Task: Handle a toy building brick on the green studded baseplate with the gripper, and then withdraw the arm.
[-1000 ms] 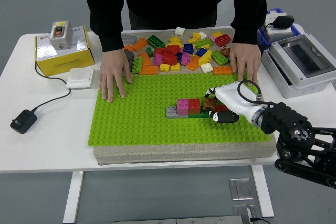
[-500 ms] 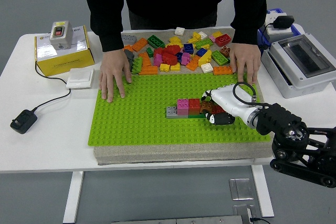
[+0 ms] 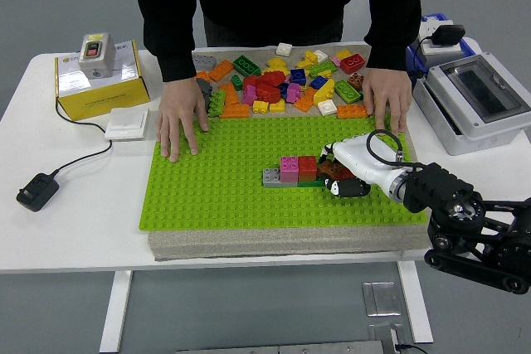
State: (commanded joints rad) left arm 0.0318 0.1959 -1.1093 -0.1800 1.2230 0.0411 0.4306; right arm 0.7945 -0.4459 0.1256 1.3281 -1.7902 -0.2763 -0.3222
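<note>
Your right hand (image 3: 342, 173) is curled on a brown brick (image 3: 332, 171) at the right end of the brick row (image 3: 290, 171) on the green baseplate (image 3: 216, 192); seating looks unfinished, withdrawal not yet begun

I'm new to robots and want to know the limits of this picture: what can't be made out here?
- Head view: the brown brick at the right hand is mostly covered by its fingers.
- The person is cut off by the top edge.
- The robot's left arm is out of frame.
- Print on the yellow box is too small.
</note>
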